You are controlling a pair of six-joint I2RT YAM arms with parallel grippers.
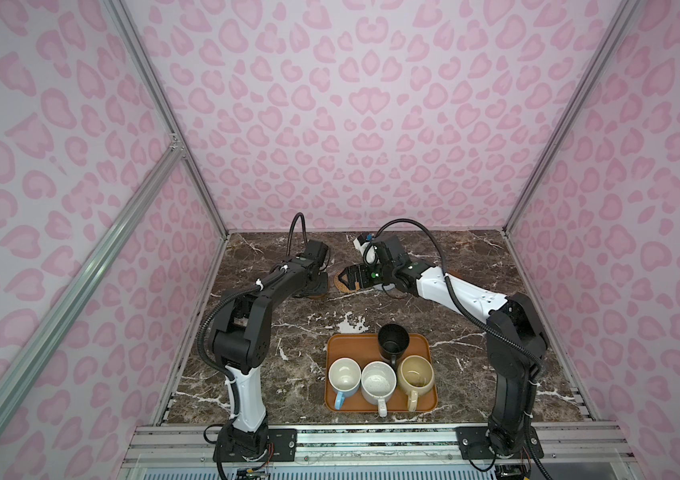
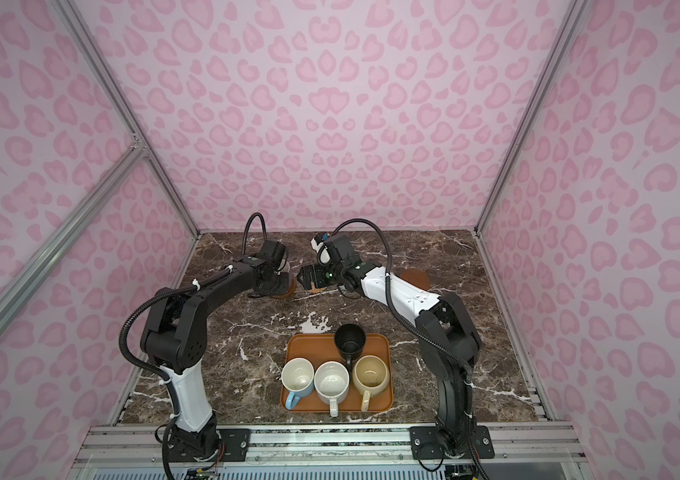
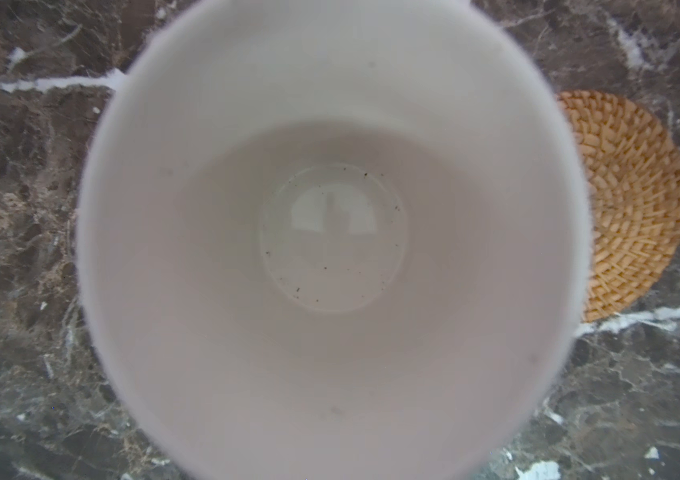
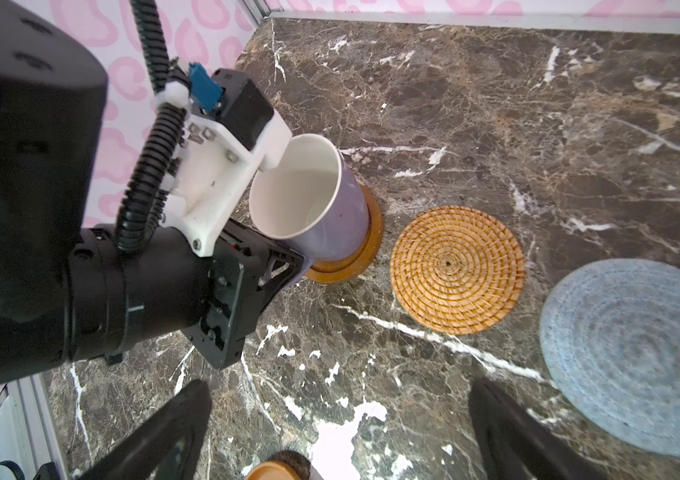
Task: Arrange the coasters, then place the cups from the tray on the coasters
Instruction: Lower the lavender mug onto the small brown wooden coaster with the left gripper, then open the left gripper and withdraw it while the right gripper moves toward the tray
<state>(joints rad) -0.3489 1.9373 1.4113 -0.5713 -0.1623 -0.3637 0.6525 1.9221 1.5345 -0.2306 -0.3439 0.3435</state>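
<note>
On a brown wooden coaster [image 4: 367, 249] the lavender mug [image 4: 321, 208] is seated upright, with the left pincer [image 4: 284, 266] close at its handle, grip not discernible; the right pincer [image 4: 340, 384] is held wide apart, empty, nearby.

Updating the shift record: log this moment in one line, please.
lavender mug: on wooden coaster | left claw: at its handle, grip unclear | right claw: open, empty | tray: four mugs

Your cell: pink-patterned walls [image 1: 330, 104], marble tabletop [image 1: 462, 365].
You're looking at pale walls printed with pink leopard blotches on three sides, aluminium posts [image 1: 175, 143] running up the corners, and a dark brown top veined white, evenly lit.
</note>
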